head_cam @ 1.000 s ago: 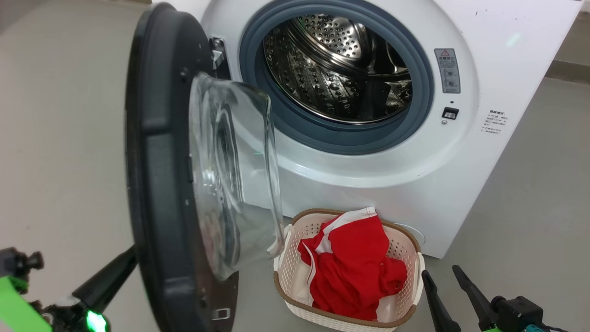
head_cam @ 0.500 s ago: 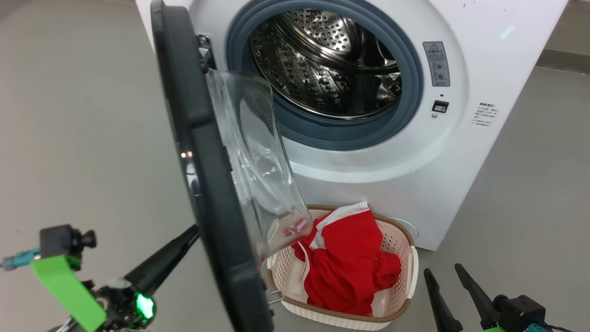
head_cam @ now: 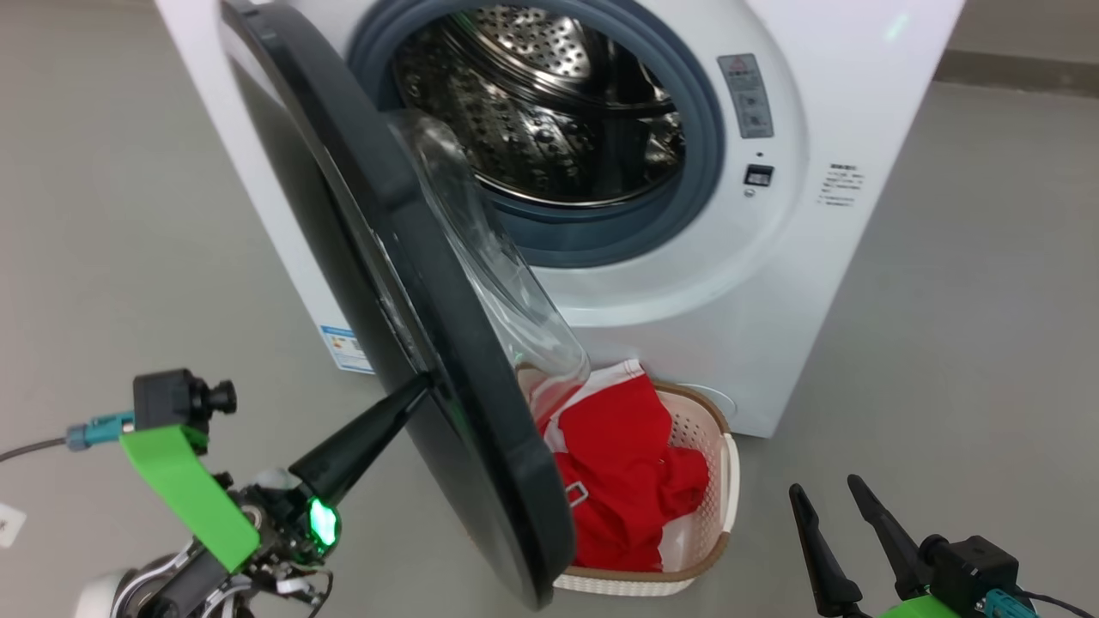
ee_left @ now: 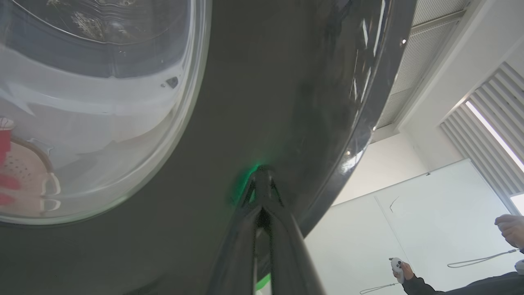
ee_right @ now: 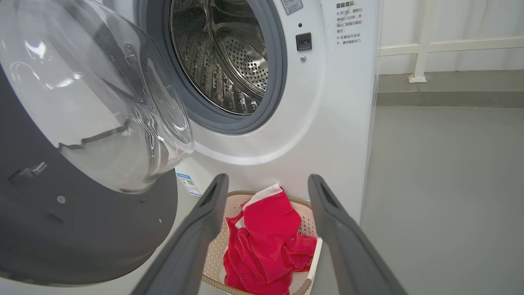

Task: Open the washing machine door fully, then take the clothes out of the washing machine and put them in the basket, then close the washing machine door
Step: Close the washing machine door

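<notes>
The washing machine [head_cam: 773,257] stands with its steel drum [head_cam: 532,112] showing bare metal. Its door [head_cam: 403,283] hangs half open, glass bowl toward the drum. My left gripper [head_cam: 421,382] is shut, its tip pressed against the door's glossy black outer face [ee_left: 254,102], as the left wrist view shows at the fingertips [ee_left: 262,172]. The red clothes [head_cam: 618,463] lie heaped in the basket [head_cam: 700,429] on the floor in front of the machine, partly hidden behind the door's lower edge. My right gripper [head_cam: 822,485] hangs open and empty to the basket's right; between its fingers I see the clothes [ee_right: 266,237] and the basket [ee_right: 301,201].
Grey floor surrounds the machine on both sides. A white rail and wall [ee_right: 417,61] run behind on the right. In the left wrist view a person's hand holds a controller [ee_left: 399,268] and another hand [ee_left: 509,229] shows at the right edge.
The door has swung from edge-on toward the drum opening, with my shut left gripper moving up and right against it. The head camera has shifted. The right gripper moves a little.
</notes>
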Tool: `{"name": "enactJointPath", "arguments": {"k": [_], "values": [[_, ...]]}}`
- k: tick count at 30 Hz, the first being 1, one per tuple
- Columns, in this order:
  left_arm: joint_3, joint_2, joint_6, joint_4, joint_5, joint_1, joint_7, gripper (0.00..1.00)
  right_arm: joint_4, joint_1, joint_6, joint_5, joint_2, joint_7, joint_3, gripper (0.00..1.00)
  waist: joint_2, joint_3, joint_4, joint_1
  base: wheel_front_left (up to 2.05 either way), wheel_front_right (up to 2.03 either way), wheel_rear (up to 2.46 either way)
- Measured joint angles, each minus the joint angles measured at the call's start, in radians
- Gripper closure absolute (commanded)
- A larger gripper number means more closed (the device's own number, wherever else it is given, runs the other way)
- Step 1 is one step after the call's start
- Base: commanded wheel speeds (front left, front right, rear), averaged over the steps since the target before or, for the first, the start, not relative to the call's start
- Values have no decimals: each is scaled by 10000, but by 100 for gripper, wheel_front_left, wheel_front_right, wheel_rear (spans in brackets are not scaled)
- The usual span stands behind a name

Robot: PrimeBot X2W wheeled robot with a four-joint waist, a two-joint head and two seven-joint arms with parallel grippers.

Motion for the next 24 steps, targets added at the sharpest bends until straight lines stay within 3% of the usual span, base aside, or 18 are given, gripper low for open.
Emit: {"name": "enactJointPath", "arguments": {"k": [13,24], "values": [[-711,-48,0,433,176,-1197,-1005,100,-102,-437,0,-86,-48,0,-73,0,0,658,-743,0,0,0,0],[-1484,-82,0,761,389,-2220,-2520,100,-161,-832,0,-90,-46,0,-265,0,0,1166,-1253,0,0,0,0]]}}
